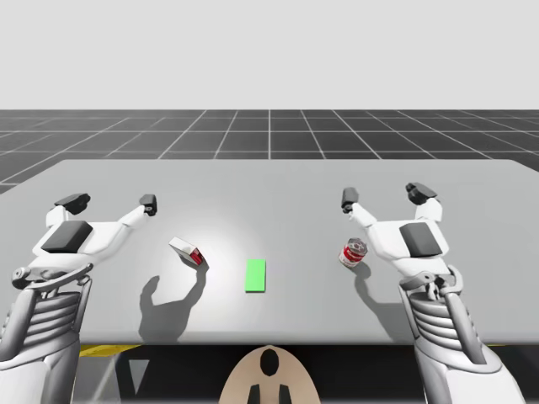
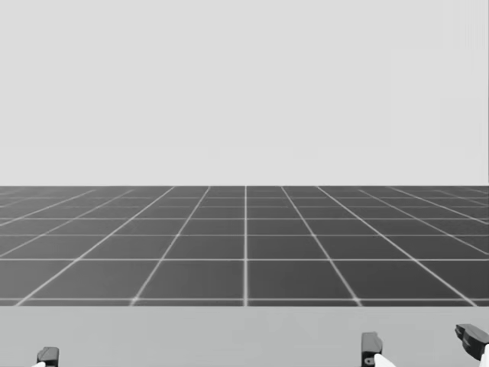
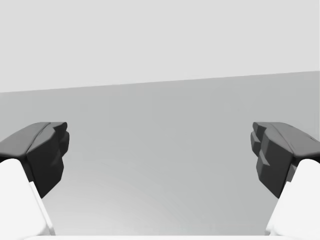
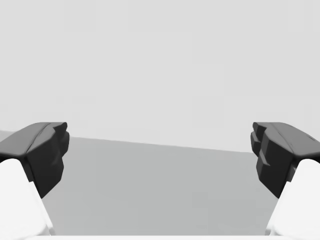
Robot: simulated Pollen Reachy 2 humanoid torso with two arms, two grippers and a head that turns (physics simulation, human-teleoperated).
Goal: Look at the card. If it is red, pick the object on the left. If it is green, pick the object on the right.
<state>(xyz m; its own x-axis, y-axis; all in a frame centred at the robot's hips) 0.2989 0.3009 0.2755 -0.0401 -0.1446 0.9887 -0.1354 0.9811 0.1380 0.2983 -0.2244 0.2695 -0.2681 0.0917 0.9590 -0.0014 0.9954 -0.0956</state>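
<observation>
A green card [image 1: 256, 275] lies flat near the table's front middle. Left of it a white and red box [image 1: 187, 251] lies tilted on the table. Right of the card a red and white can [image 1: 352, 252] stands by my right arm. My left gripper [image 1: 110, 203] hovers open, left of and behind the box, apart from it. My right gripper [image 1: 385, 195] is open above the table, just behind the can. Nothing lies between the fingers in the left wrist view [image 3: 160, 150] or the right wrist view [image 4: 160, 150]. The head view catches dark fingertips [image 2: 371, 348] at its lower edge.
The grey table [image 1: 269, 181] stretches wide behind the objects, with its front edge close to my torso. A dark gridded floor [image 2: 244, 245] lies beyond the table's far edge.
</observation>
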